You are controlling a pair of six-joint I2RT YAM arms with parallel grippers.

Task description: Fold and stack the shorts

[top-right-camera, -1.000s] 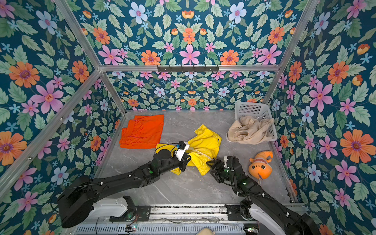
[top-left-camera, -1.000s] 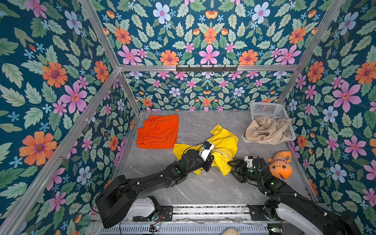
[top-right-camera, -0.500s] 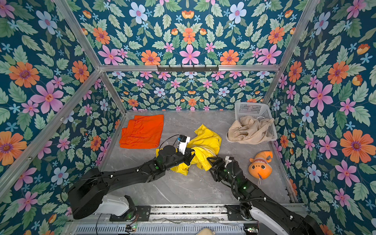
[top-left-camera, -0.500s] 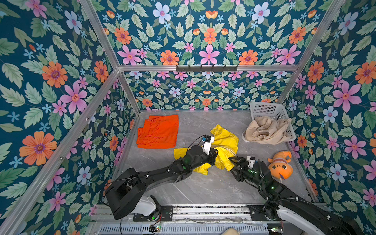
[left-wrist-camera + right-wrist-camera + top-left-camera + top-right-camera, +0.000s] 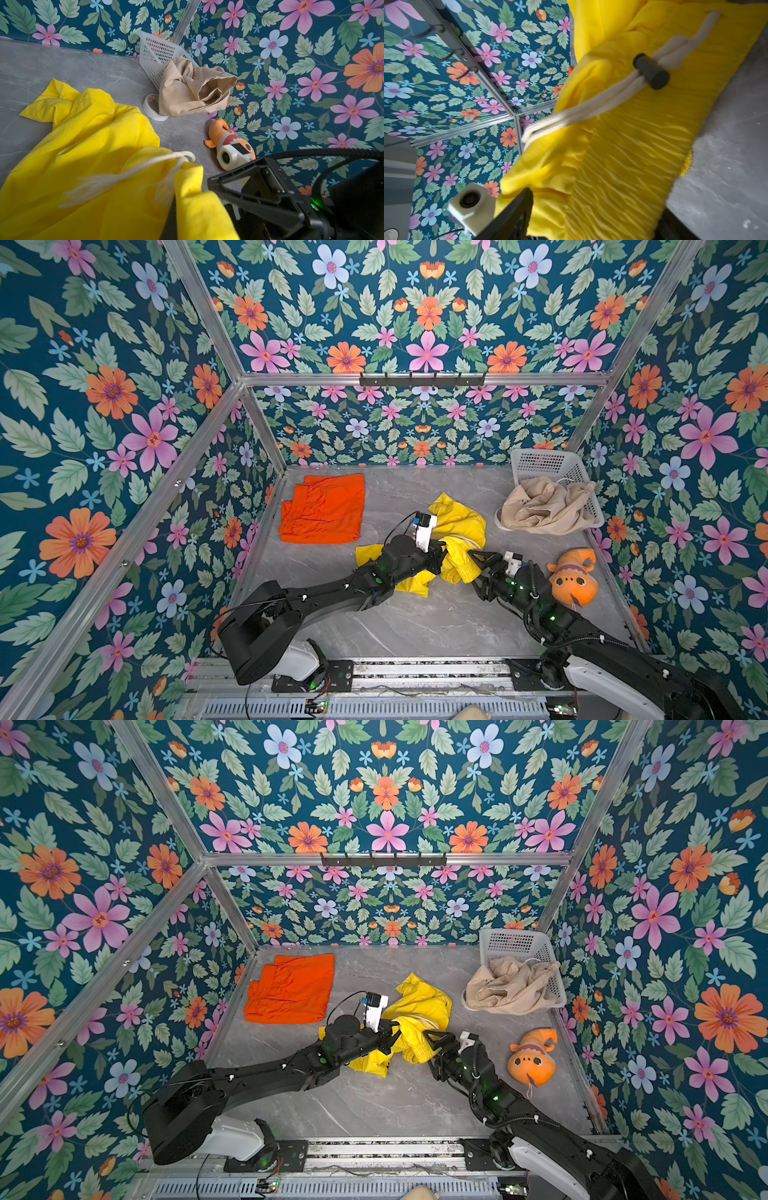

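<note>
Left gripper [image 5: 441,553] pinches the yellow shorts [image 5: 459,520] tight; right gripper [image 5: 473,562] gapes wide at the waistband [image 5: 643,145] (nothing caught yet). Best bite the elastic edge, then spread it flat.

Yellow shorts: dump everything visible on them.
Bright yellow thin-fabric shorts, crumpled and unfolded, mid-table on the grey marble-look tabletop. Ribbed elastic waistband, cream drawstring through a black toggle. Left gripper jaws shut on a bunched part, holding it raised; right gripper jaws open astride the waistband.
</note>
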